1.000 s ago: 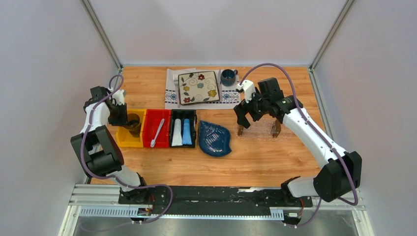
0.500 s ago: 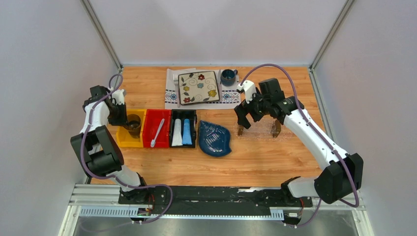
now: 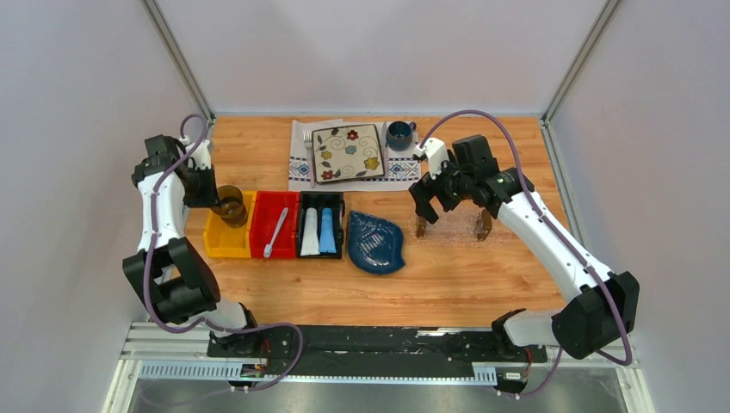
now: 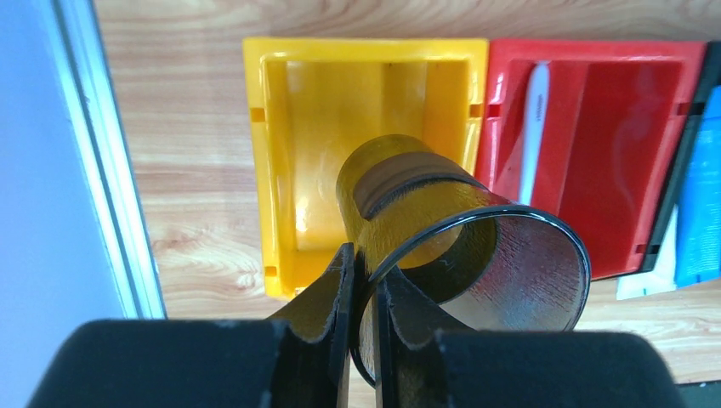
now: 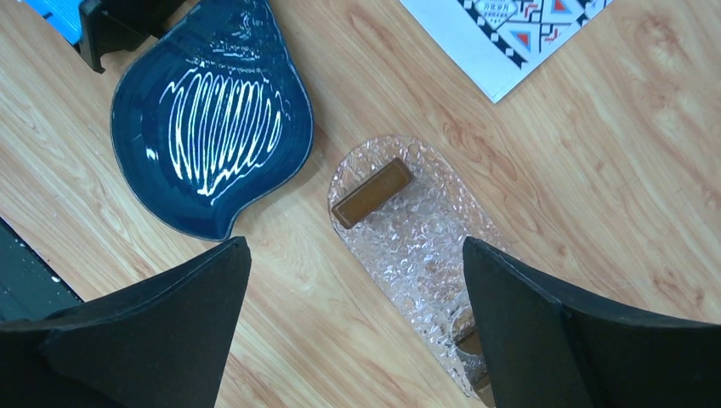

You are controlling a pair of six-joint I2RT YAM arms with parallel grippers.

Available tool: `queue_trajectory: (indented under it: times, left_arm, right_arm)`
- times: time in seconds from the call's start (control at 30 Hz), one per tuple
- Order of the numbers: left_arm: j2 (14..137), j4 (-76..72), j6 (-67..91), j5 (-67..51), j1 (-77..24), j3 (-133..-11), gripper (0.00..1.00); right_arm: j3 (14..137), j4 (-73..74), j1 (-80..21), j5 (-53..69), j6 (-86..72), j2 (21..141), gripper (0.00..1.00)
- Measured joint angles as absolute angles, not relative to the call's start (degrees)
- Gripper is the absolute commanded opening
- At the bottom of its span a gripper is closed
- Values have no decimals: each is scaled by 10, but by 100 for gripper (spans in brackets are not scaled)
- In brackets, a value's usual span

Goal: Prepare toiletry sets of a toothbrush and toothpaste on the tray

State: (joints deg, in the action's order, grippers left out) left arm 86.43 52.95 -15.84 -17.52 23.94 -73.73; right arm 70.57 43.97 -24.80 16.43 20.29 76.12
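Clear bubbled tray (image 5: 417, 234), brown end blocks (image 5: 371, 193), below wide-spread right end effector (image 5: 353, 246); left end effector (image 4: 361, 274) pinches amber glass (image 4: 408, 195).

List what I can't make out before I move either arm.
Left wrist view: toothpaste cut off by the right edge, only a blue sliver shows.
Left wrist view: the glass pinched by the left gripper hides part of the yellow bin floor.
Right wrist view: the second wooden block of the tray is mostly behind a finger of the right gripper.
Top view: toothbrush bristles too small to see.
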Motion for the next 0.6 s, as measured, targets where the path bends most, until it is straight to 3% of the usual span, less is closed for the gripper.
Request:
queue_trajectory:
  times: [0.33, 0.6]
  left_arm:
    - [753, 552, -124, -191, 192, -779, 0]
    - [672, 556, -77, -159, 86, -785, 0]
  right_arm:
    - [775, 454, -311, 118, 193, 761, 100]
    - [874, 473, -357, 101, 172, 778, 100]
